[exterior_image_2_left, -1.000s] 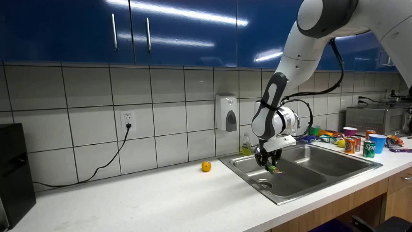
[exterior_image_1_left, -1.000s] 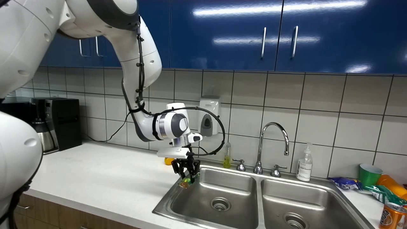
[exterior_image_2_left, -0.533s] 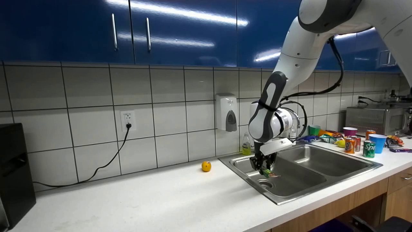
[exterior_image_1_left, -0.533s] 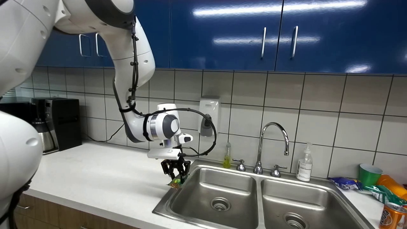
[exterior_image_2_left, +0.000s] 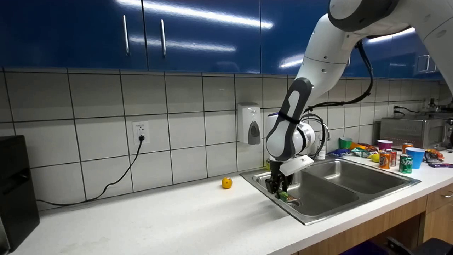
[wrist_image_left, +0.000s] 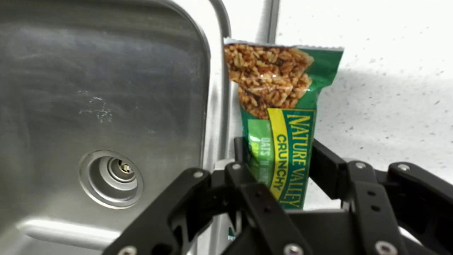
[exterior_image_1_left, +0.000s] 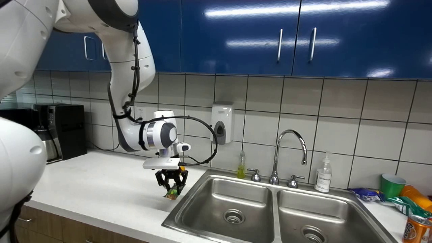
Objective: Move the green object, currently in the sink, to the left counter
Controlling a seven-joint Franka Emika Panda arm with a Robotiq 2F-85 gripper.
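Note:
The green object is a Nature Valley bar in a green wrapper with a granola picture (wrist_image_left: 279, 81). My gripper (wrist_image_left: 277, 152) is shut on it, with a black finger against each long side. The bar also shows in both exterior views (exterior_image_1_left: 172, 193) (exterior_image_2_left: 287, 197), hanging tilted below the gripper (exterior_image_1_left: 174, 187) (exterior_image_2_left: 279, 188). It is held above the surface beside the left rim of the steel sink (exterior_image_1_left: 174, 216). In the wrist view it overlaps the sink rim and the white counter (wrist_image_left: 382, 117). Its rear end is hidden by the gripper.
An orange fruit (exterior_image_2_left: 227, 182) stands on the counter near the wall, partly hidden behind the gripper in an exterior view (exterior_image_1_left: 182, 168). A soap bottle (exterior_image_1_left: 241, 165) and faucet (exterior_image_1_left: 276, 158) stand behind the sink. A black coffee maker (exterior_image_1_left: 67, 131) stands far left. Cans and cups (exterior_image_2_left: 405, 164) stand beyond the sink.
My gripper has moved left with the bar in it, from over the sink's left edge to over the counter beside it. The grip is unchanged.

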